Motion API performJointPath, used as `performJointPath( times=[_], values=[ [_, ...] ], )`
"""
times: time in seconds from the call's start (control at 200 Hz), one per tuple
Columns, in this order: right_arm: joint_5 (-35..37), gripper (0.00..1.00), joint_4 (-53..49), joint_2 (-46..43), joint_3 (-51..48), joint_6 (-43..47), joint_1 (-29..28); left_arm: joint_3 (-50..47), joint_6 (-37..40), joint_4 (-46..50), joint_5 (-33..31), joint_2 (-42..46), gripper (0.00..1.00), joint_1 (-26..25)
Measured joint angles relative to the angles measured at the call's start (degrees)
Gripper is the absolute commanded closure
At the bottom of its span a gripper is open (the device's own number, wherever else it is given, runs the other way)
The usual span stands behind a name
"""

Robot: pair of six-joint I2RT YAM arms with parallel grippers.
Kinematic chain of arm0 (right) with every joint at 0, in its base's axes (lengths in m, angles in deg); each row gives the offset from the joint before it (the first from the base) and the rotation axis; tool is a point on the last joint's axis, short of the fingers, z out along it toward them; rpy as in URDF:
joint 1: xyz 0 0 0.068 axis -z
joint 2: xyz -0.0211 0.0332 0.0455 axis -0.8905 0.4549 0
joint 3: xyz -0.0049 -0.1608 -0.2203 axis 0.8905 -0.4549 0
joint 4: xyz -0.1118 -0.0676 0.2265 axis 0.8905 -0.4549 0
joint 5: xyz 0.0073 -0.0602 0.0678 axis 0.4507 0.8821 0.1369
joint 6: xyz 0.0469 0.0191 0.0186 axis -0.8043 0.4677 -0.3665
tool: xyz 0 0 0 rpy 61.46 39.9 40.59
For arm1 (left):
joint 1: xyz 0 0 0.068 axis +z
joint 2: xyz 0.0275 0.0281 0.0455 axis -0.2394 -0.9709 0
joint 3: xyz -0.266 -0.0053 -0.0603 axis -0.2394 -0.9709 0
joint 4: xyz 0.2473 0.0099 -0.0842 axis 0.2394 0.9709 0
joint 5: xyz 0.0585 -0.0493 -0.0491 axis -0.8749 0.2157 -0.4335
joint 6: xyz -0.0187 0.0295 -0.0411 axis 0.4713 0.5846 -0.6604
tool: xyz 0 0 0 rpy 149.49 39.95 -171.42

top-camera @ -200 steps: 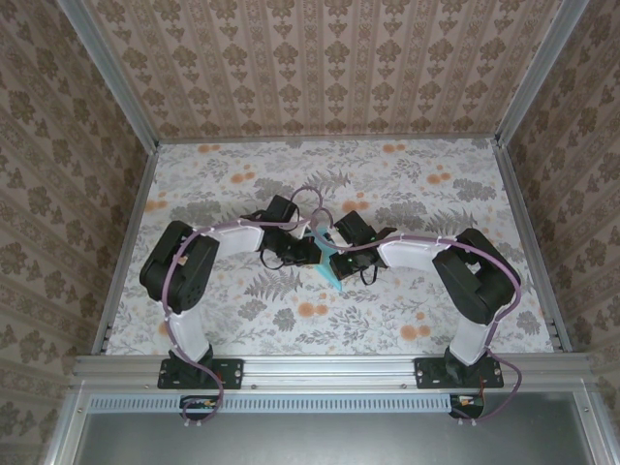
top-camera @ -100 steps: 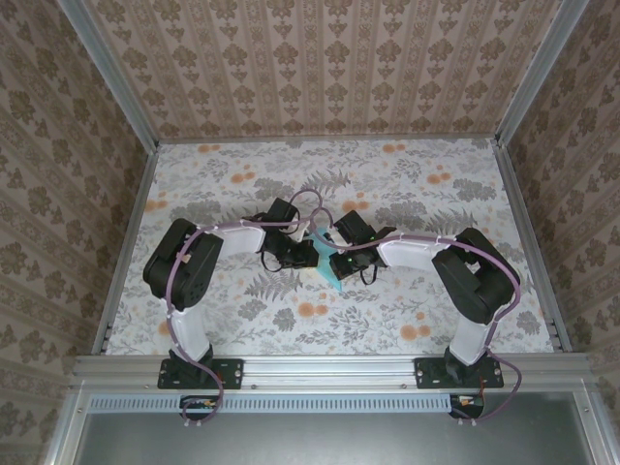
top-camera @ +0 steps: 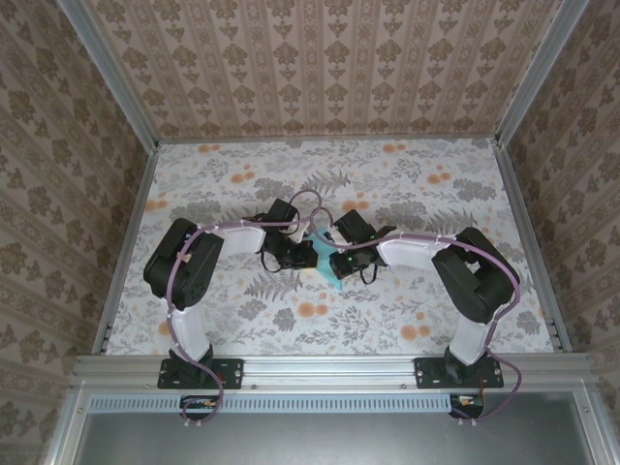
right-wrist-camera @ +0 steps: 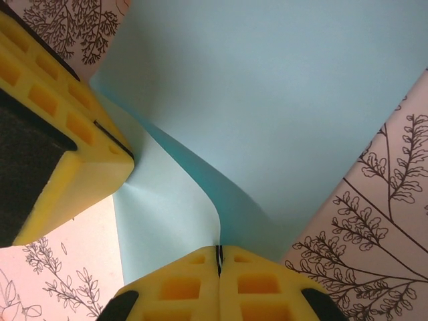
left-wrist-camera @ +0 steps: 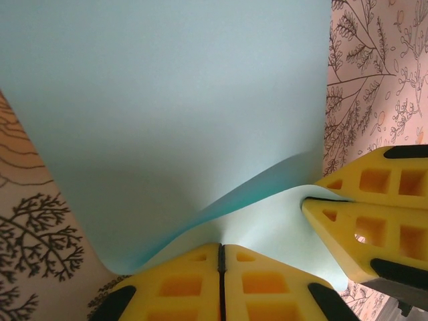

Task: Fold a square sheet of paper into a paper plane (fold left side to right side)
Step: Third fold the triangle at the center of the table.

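Square sheet of paper (left-wrist-camera: 167,100), seemingly part-folded, mid floral tabletop (top-camera: 436,203); patterned walls (top-camera: 329,68) around.

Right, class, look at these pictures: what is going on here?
The left gripper and the right gripper sit close together at the middle of the floral-patterned table. Both are shut on the edge of one thin, matte cyan-blue sheet of paper. Between them the sheet bows up in a soft curve, one layer arching over another. The fold looks part-made and is not pressed flat yet.
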Motion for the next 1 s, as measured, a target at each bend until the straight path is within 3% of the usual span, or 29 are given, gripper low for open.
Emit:
performJointPath(
  times=[0.175, 0.315, 0.495, 0.62, 0.785, 1.0],
  values=[
    [-0.85, 0.68, -0.96, -1.16, 0.13, -1.97, 1.9, 0.28, 0.0, 0.31, 0.04, -0.26, 0.92, 0.0],
    [-0.83, 0.65, -3.56, -6.67, 0.13, -3.08, 3.39, 0.57, -0.02, 0.66, 0.22, -0.48, 0.92, 0.02],
    [-3.3, 0.71, -6.47, -14.64, 0.15, -6.12, 3.72, 0.66, -0.02, 0.83, 0.22, -0.5, 0.92, 0.02],
    [-7.41, 0.76, -5.51, -16.37, -1.4, -13.03, 3.48, 0.66, -0.02, 0.83, 0.2, -0.5, 0.92, 0.0],
    [-9.73, 0.86, -3.04, -15.12, -3.87, -23.74, -0.15, 0.68, -0.02, 0.85, 0.2, -0.5, 0.92, 0.0],
    [-9.66, 0.92, -0.15, -7.58, -2.36, -31.06, -3.56, 0.79, -0.02, 1.03, 0.15, -0.5, 0.92, 0.0]
  ],
)
